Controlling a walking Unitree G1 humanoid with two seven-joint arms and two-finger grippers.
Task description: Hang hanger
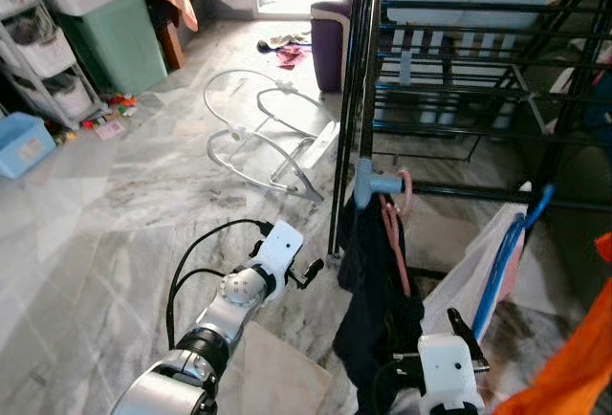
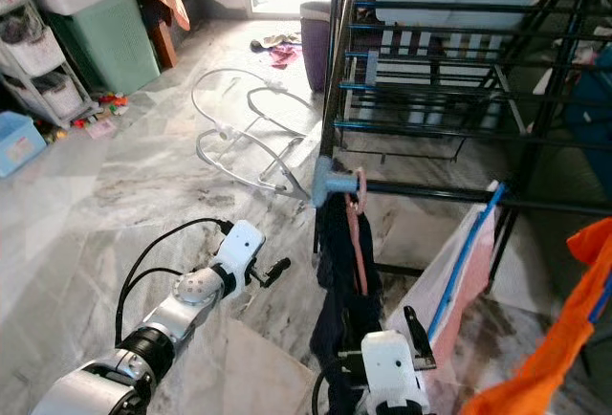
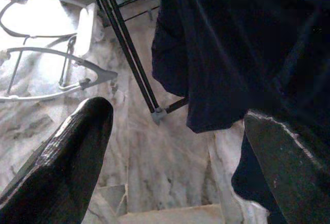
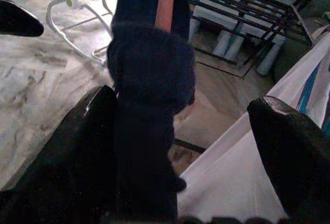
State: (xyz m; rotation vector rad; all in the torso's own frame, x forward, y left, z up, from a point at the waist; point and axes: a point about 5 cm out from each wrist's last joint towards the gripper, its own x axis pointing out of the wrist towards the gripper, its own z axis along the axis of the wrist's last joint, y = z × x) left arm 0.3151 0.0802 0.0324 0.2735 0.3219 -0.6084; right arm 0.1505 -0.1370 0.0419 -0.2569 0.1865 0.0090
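Pink hanger [image 1: 393,233] hooked on rack corner, draped in dark garment [image 4: 149,79], hanging upright against one right finger [image 4: 67,152].

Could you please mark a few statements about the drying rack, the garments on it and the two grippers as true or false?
1. A dark garment hangs from the corner of the black drying rack on a pink hanger. True.
2. The left gripper is shut on the dark garment. False: it is open, beside the garment and apart from it.
3. A white garment hangs on a blue hanger. True.
4. The white tubular frame stands upright against the rack. False: it lies on the marble floor.
5. The right gripper is shut. False: its fingers are spread, the dark garment against one.
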